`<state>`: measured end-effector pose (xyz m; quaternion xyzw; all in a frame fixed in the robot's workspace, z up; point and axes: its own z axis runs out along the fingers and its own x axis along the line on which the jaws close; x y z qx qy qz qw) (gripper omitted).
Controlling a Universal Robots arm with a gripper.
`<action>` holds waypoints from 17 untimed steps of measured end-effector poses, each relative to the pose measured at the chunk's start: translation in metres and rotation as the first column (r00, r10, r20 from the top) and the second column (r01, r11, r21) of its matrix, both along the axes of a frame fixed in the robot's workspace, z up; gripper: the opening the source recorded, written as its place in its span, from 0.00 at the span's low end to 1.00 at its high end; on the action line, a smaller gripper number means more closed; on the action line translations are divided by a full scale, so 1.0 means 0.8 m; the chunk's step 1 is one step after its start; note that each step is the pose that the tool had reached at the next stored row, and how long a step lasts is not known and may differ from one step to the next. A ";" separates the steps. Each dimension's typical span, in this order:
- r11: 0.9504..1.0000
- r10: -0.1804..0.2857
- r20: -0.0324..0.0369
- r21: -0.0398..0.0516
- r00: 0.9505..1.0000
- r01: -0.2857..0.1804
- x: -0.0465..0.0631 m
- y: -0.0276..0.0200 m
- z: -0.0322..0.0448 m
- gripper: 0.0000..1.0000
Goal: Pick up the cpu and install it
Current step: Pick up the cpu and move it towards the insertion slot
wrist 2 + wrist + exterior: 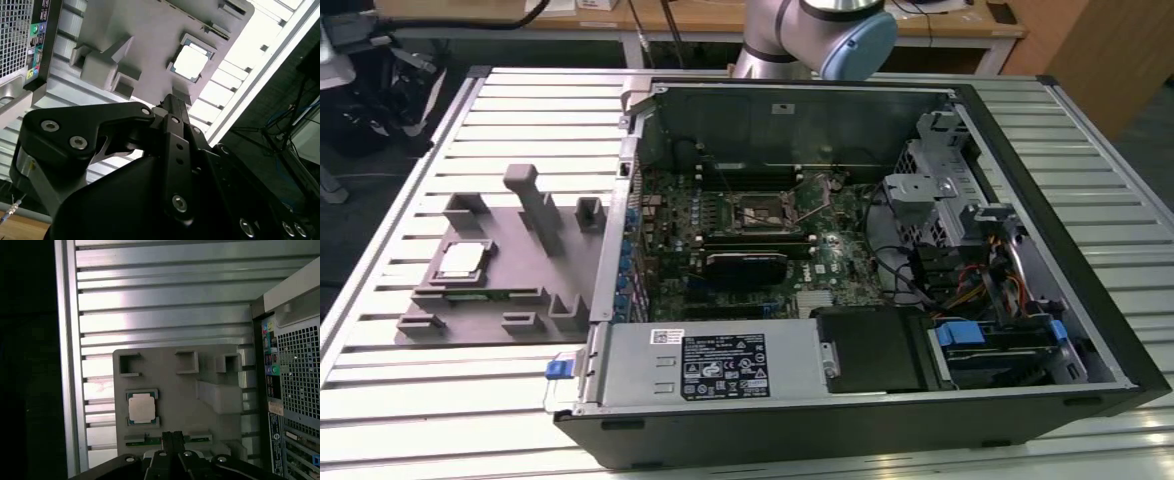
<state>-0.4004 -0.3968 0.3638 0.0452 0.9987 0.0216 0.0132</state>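
Note:
The cpu [460, 262] is a flat square chip with a silvery top. It lies in a recess of the grey fixture plate [507, 300], on the exterior view's left of the open computer case. Both wrist views look down on the cpu [190, 62] [141, 407] from well above. My gripper [173, 439] [172, 102] hovers high over the plate's edge, apart from the chip, with its two black fingers pressed together and nothing between them. The black socket frame [767, 215] sits in the middle of the motherboard inside the case.
The case [1067, 300] lies on its side on a ribbed metal table [520, 110]. Tall posts and blocks [527, 200] rise from the fixture plate near the chip. The arm's base [821, 35] stands behind the case. Drive cages, cables and a power supply [707, 365] crowd the case interior.

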 end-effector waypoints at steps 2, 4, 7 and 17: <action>1.000 0.000 0.000 0.000 1.000 0.000 0.000 0.0000 0.0073 0.11; 1.000 0.000 0.000 0.000 1.000 0.000 0.000 0.0000 0.0129 0.11; 1.000 0.000 0.000 0.000 1.000 0.000 0.000 0.0000 0.0209 0.11; 1.000 0.000 0.000 0.000 1.000 0.000 0.000 0.0000 0.0479 0.11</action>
